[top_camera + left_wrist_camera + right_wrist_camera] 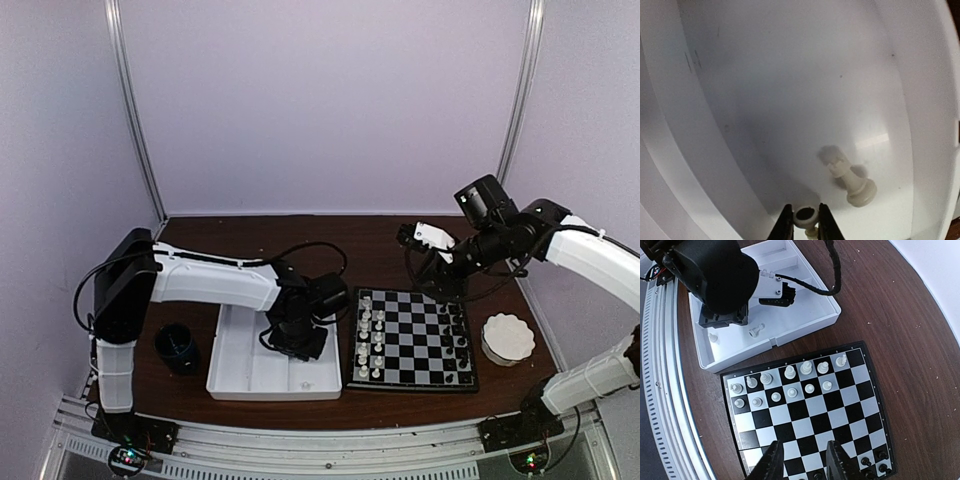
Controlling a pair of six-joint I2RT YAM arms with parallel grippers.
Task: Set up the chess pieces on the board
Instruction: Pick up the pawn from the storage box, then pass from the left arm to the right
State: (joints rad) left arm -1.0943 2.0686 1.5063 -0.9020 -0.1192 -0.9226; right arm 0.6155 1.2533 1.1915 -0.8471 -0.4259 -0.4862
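Left gripper pinching small glossy white plastic chessman at round end, inside smooth white plastic tray. Notched-top white plastic chessman lying toppled just beside. Right gripper hanging, jaws parted, over flat black-and-white checkered board.

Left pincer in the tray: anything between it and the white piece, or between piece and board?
Nothing between them: the left pincer sits around the white piece. On the way to the board stands the tray wall, so a lift over it seems needed. The fallen rook lies aside.
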